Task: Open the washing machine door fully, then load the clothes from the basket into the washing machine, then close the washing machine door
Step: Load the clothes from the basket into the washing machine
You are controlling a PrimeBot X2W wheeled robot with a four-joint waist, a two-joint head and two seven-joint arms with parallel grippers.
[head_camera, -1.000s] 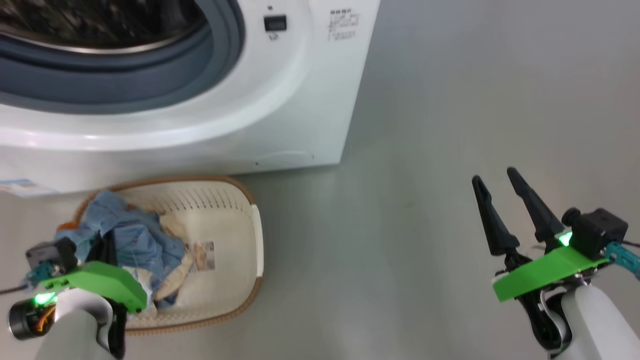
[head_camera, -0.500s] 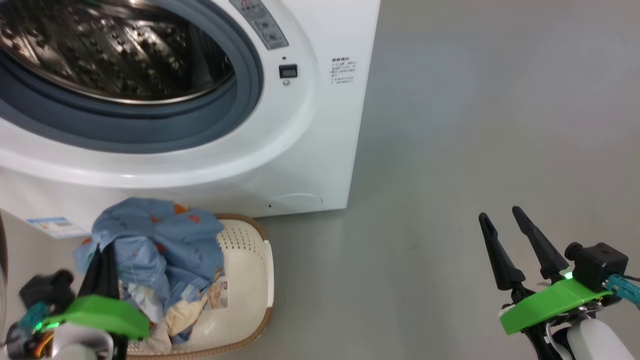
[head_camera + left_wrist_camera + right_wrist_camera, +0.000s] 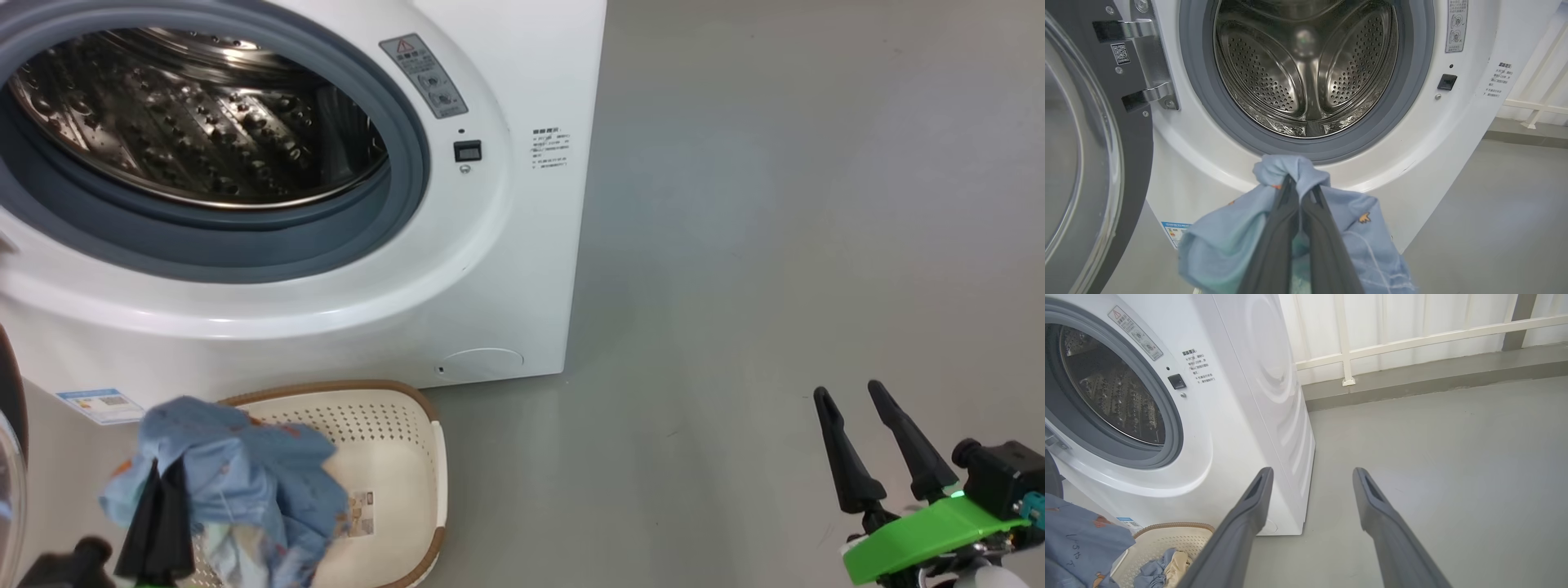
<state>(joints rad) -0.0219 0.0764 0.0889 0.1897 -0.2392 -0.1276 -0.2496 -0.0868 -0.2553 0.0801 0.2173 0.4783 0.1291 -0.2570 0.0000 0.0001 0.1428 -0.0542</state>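
The left hand (image 3: pixel 1302 188) clamps light blue clothes (image 3: pixel 1229 241) above the basket (image 3: pixel 408 425) before the open washing machine (image 3: pixel 506 269), while the right hand (image 3: pixel 849 390) stands apart, empty, over the floor (image 3: pixel 735 245).

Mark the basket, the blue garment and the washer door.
basket (image 3: pixel 375 425): head view, perforated back wall.
blue garment (image 3: pixel 1355 204): left wrist view, fold beside the orange print.
washer door (image 3: pixel 1137 167): left wrist view, dark inner rim below the hinge.

washing machine door (image 3: pixel 1137 171) cut by left wrist view's edge, basket (image 3: pixel 384 416) half hidden behind clothes (image 3: pixel 245 482)
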